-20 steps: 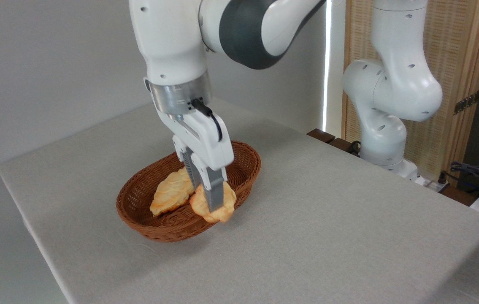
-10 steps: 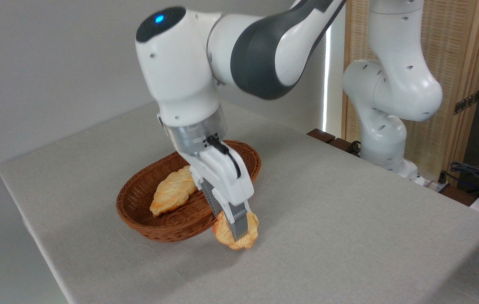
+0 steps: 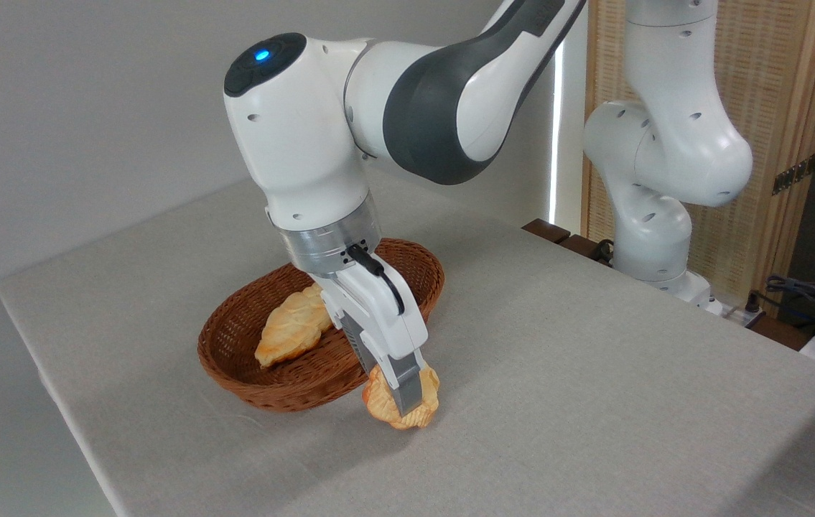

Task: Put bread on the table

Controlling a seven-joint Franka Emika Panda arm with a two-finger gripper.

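Note:
The bread (image 3: 385, 406), a small golden-orange ridged pastry, is between the fingers of my gripper (image 3: 407, 403), which is opening. It hangs at the front right of the wicker basket (image 3: 292, 380), outside the rim, with its lower edge touching or just above the grey cloth of the table (image 3: 558, 388). Whether it rests on the cloth I cannot tell. The near finger covers the middle of the bread.
A longer pointed golden loaf (image 3: 292, 327) lies inside the basket. The arm's white base (image 3: 655, 237) stands at the table's far right edge, with cables (image 3: 809, 294) beyond it. Open cloth stretches to the right and front of the bread.
The gripper carried the bread out of the basket, over its front rim, and down to the table surface. In the last half second it sank slightly and started to open.

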